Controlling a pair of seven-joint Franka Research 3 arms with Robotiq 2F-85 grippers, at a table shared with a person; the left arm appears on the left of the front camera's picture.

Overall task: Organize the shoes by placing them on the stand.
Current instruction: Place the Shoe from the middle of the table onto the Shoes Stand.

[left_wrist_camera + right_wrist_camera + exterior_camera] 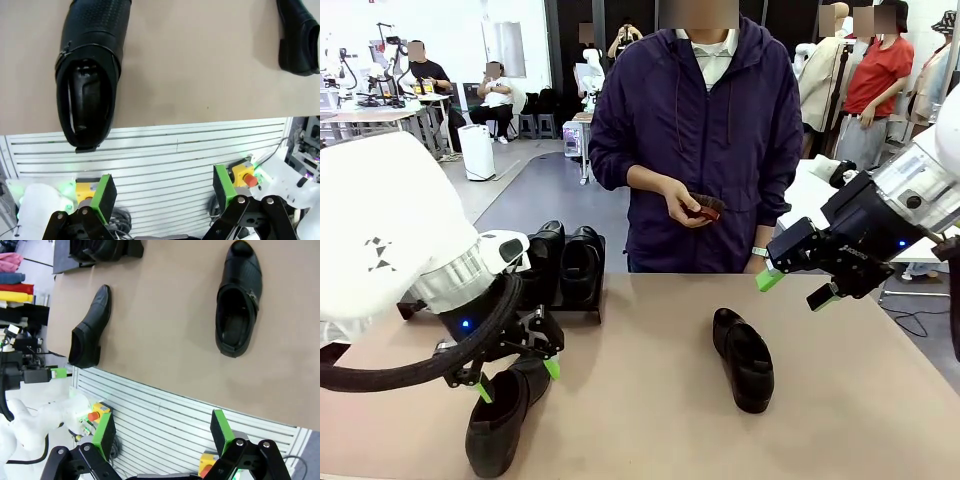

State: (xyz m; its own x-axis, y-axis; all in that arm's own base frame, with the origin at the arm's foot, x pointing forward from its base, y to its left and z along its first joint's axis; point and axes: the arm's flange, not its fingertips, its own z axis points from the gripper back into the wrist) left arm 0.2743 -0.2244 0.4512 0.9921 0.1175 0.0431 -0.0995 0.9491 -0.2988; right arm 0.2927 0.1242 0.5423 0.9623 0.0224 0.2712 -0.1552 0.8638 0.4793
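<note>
One shoe (498,425) lies at the near left of the worktop (640,420). A second shoe (745,360) lies right of the middle. A third shoe (542,262) and a fourth shoe (582,265) sit side by side on the stand (582,313) at the far left. The left end effector (518,378) hangs just above the near shoe, released and empty. The right end effector (797,288) hovers high at the right, also released and empty. At the far side a person's hand (680,203) holds a small brown object (707,207).
</note>
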